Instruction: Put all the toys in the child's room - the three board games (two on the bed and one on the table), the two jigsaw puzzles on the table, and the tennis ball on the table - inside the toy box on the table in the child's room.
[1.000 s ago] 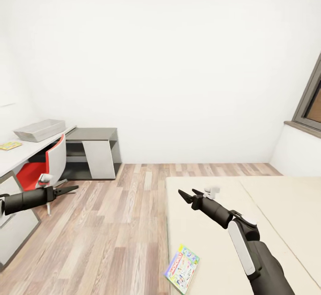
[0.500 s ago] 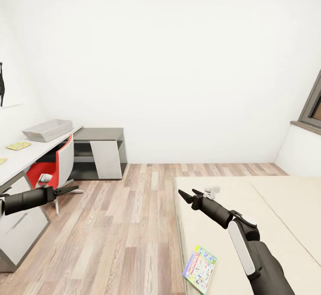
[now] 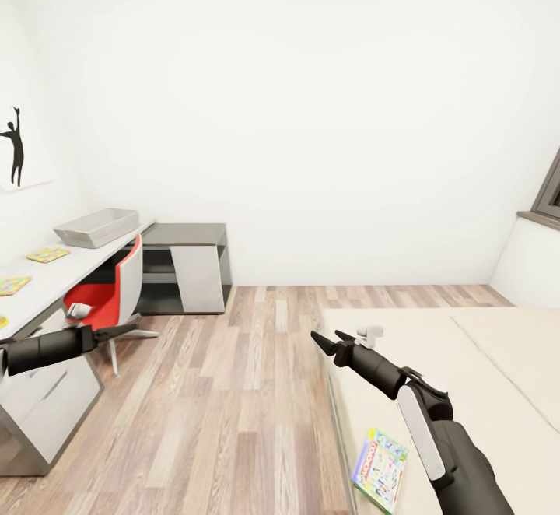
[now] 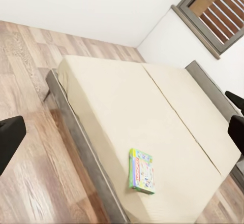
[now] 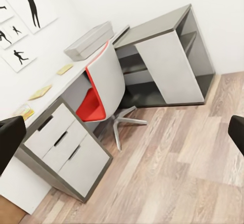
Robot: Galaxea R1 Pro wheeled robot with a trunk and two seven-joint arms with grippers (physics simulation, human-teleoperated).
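Board game [image 3: 379,469], the green-edged multicolour box, is lying flat near the bed's [image 3: 498,359] foot edge, just beside the right arm and apart from the right gripper [image 3: 324,341], whose fingers are standing spread and empty above the mattress. Left gripper [image 3: 124,330] is hanging above the wooden floor [image 3: 233,422], fingers apart and empty, near the red chair [image 3: 105,297]. Beyond the chair, the table [image 3: 54,278] is carrying the grey toy box [image 3: 97,227] at its far end and three jigsaw puzzles [image 3: 47,254] nearer. A dark shelf unit [image 3: 187,266] is adjoining the table.
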